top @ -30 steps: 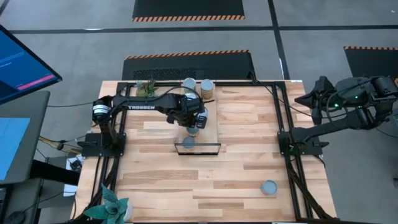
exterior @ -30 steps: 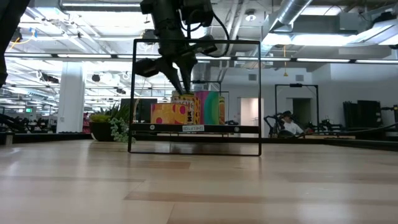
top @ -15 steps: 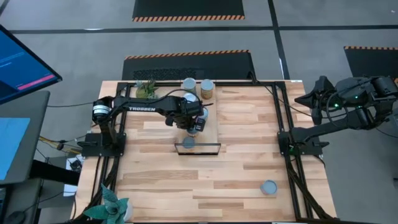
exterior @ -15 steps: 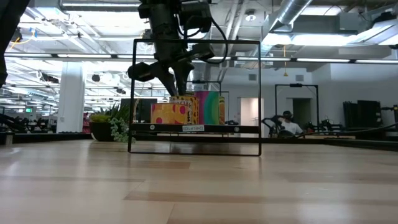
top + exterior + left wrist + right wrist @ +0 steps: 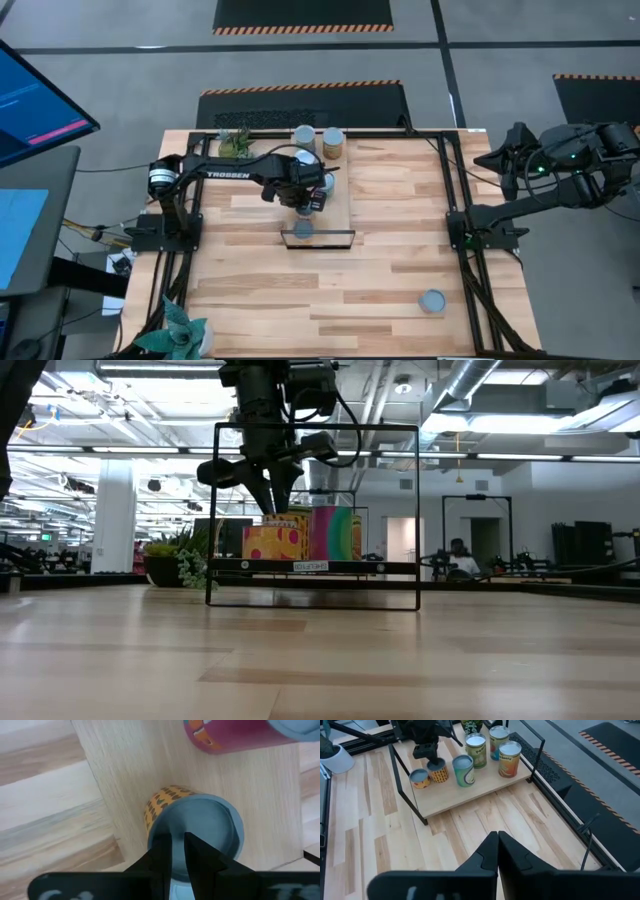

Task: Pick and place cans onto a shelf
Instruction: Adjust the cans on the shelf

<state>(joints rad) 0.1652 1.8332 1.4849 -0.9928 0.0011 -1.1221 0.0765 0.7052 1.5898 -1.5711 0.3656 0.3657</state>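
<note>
orange patterned can (image 5: 170,802) with blue-grey top, magenta can (image 5: 235,735) beside
</note>
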